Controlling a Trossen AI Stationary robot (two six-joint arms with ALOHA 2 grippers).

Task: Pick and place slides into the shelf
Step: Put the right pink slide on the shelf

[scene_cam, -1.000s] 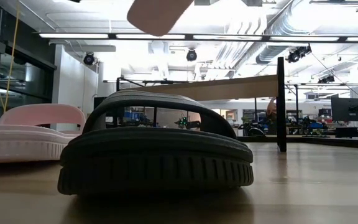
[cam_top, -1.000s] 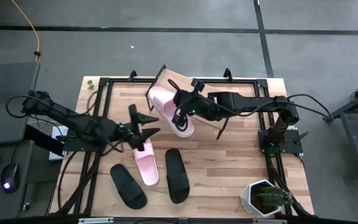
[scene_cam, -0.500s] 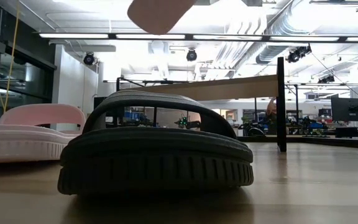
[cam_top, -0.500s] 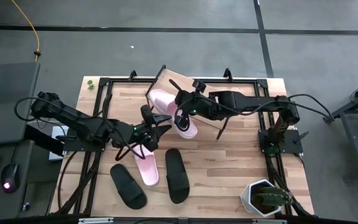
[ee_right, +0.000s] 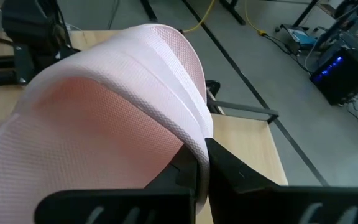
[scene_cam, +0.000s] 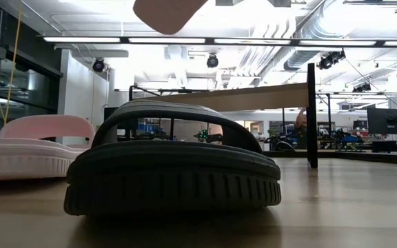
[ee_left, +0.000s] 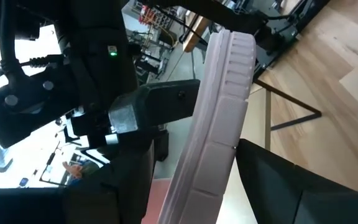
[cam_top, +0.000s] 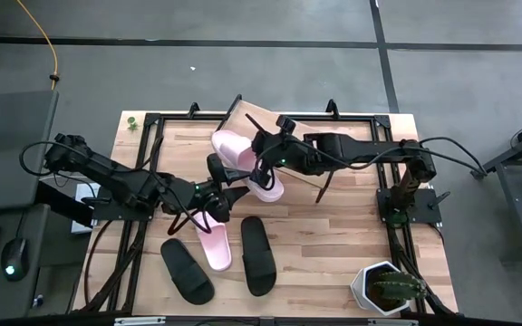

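Left hand (cam_top: 227,187) moved closer, raised pink slide (cam_top: 241,160) shifted left

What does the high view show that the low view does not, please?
Only the high view shows both arms: the right gripper shut on a raised pink slide, the open left gripper beside it, and the cactus pot. Only the low view shows the ceiling lights. Both show the shelf and a black slide.
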